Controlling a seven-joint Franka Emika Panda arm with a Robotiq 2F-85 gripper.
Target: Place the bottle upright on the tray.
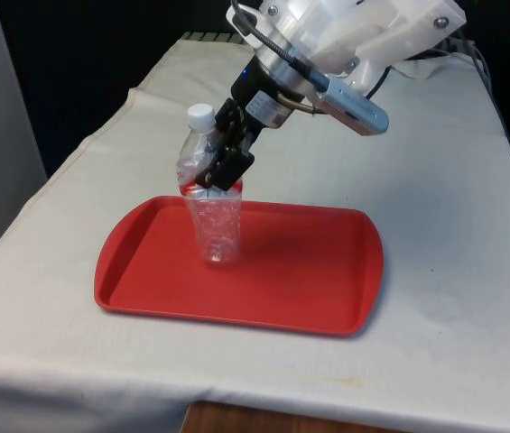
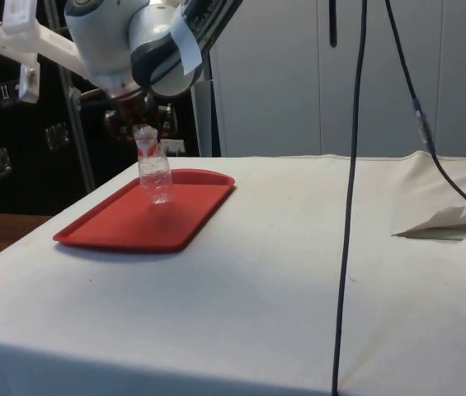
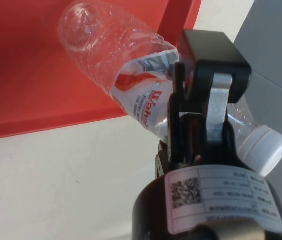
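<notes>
In the front view, a clear plastic bottle (image 1: 211,203) with a white cap (image 1: 200,115) stands on the red tray (image 1: 309,280), its base resting on the tray's floor a little left of the frame's centre. The bottle is close to upright, its neck leaning slightly toward the upper left of the frame. The black gripper (image 1: 225,167) reaches down from the upper right and is clamped on the bottle's upper part, at the red and white label (image 1: 227,188).

In the side view, the bottle (image 2: 155,175) sits on the far part of the tray (image 2: 134,223), in the left half of the frame, with the gripper (image 2: 134,120) over its top.

The wrist view shows a finger (image 3: 200,95) pressed against the label (image 3: 141,92), the cap (image 3: 263,149) beside it and the tray (image 3: 26,80) behind the bottle (image 3: 106,47).
</notes>
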